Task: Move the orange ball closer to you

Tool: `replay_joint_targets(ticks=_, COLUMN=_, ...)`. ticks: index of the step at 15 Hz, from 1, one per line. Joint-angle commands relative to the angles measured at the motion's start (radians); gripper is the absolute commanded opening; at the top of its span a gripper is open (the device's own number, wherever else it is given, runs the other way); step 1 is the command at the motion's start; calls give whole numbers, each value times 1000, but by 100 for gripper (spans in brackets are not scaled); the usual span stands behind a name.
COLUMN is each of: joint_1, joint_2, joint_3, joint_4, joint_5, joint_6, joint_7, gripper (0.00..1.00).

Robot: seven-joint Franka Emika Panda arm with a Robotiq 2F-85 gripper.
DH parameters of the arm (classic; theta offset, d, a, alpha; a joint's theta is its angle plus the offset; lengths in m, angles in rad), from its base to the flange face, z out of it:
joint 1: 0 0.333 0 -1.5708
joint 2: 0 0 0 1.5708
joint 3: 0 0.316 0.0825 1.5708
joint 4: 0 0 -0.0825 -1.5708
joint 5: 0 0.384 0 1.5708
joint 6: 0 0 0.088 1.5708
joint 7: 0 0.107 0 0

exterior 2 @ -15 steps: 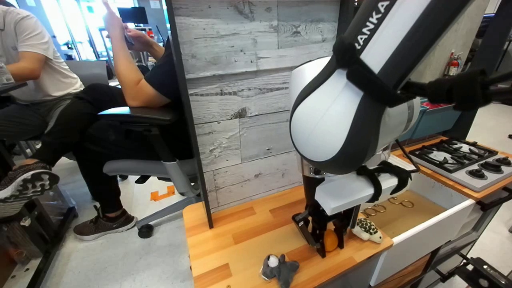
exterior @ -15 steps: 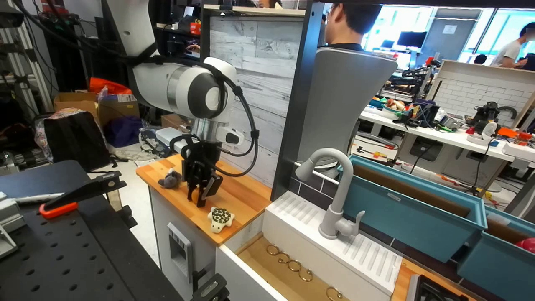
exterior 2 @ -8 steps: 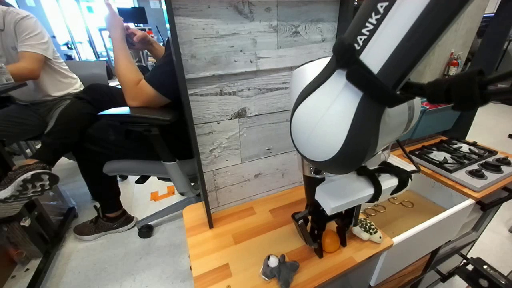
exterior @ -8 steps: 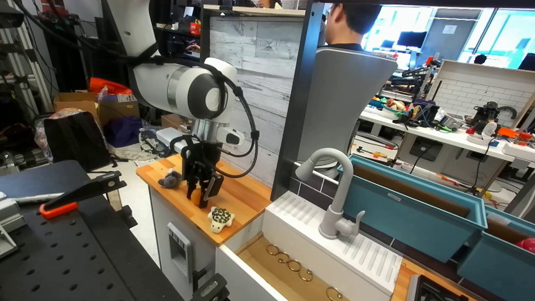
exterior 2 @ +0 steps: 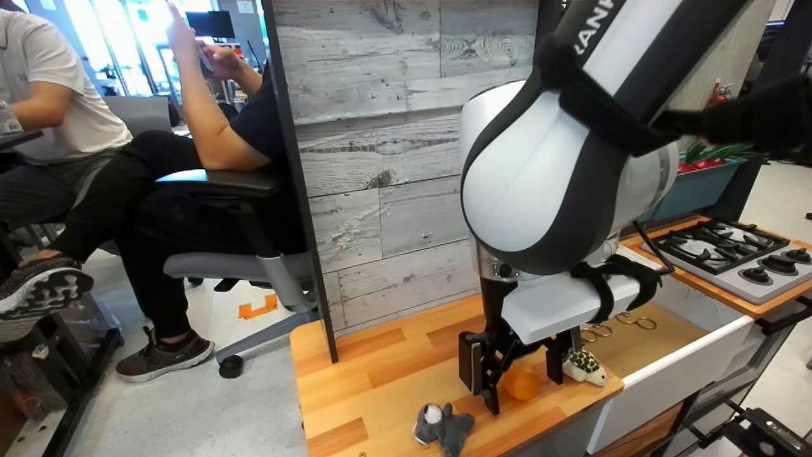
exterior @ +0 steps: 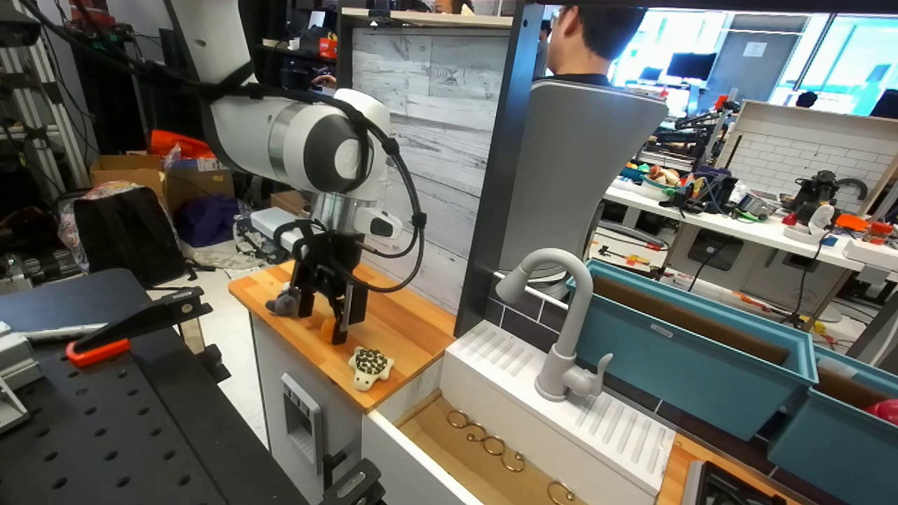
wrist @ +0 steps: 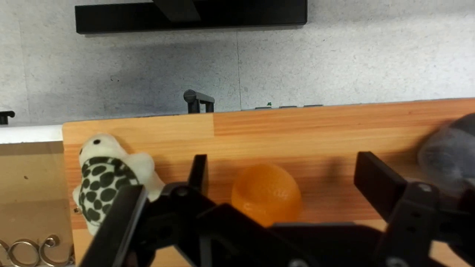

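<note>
The orange ball [wrist: 266,194] rests on the wooden counter [exterior 2: 355,393], nearer its front edge. In the wrist view it lies between the spread fingers of my gripper [wrist: 285,168], closer to the left finger, with a gap on either side. Part of its lower side is hidden by the gripper's linkage. Both exterior views show the ball [exterior 2: 521,383] low between the two fingertips, which reach down close to the counter. One finger partly covers the ball [exterior: 327,328] in an exterior view.
A white toy turtle with a dark-spotted shell [wrist: 105,189] sits beside the left finger. On the opposite side lies a grey plush toy [exterior 2: 447,425]. A grey wooden panel [exterior: 428,140] backs the counter. The sink with its faucet [exterior: 579,315] adjoins the turtle's end.
The fingers, close around the ball before, have spread wide and let it go. The gripper has risen slightly. The ball stays on the counter in nearly the same spot.
</note>
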Motion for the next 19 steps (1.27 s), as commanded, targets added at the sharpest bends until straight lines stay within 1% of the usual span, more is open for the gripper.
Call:
replay_joint_targets(ticks=1, joint_1=15, joint_2=-161, joint_3=9, joint_4=-155, joint_5=19, joint_6=25, joint_7=15, gripper=100)
replay_joint_targets(ticks=3, joint_1=19, joint_2=-246, joint_3=14, joint_4=-214, joint_5=17, joint_6=28, joint_7=21, gripper=100)
replay_joint_targets(ticks=7, joint_1=3, joint_2=-417, joint_3=40, joint_4=-308, joint_5=34, joint_6=33, joint_7=26, gripper=100)
replay_joint_targets(ticks=10, joint_1=-18, joint_2=-500, joint_3=63, joint_4=-345, joint_5=52, joint_6=55, joint_7=-1, gripper=100)
replay_joint_targets(ticks=11, joint_1=-21, joint_2=-517, joint_3=62, joint_4=-353, joint_5=56, joint_6=51, joint_7=-3, gripper=100)
replay_joint_targets(ticks=12, joint_1=-34, joint_2=-526, joint_3=68, joint_4=-350, joint_5=73, joint_6=4, joint_7=-8, gripper=100)
replay_joint_targets(ticks=13, joint_1=-43, joint_2=-531, joint_3=65, joint_4=-344, joint_5=83, joint_6=-58, joint_7=-4, gripper=100)
replay_joint_targets(ticks=14, joint_1=-46, joint_2=-526, joint_3=45, joint_4=-334, joint_5=83, joint_6=-148, joint_7=29, gripper=100)
replay_joint_targets(ticks=15, joint_1=-23, joint_2=-509, joint_3=50, joint_4=-324, joint_5=50, joint_6=-61, joint_7=27, gripper=100)
replay_joint_targets(ticks=16, joint_1=-34, joint_2=-511, joint_3=48, joint_4=-325, joint_5=54, joint_6=-104, joint_7=29, gripper=100)
replay_joint_targets(ticks=17, joint_1=-42, joint_2=-510, joint_3=45, joint_4=-326, joint_5=57, joint_6=-122, joint_7=28, gripper=100)
replay_joint_targets(ticks=19, joint_1=-49, joint_2=-510, joint_3=44, joint_4=-327, joint_5=58, joint_6=-126, joint_7=28, gripper=100)
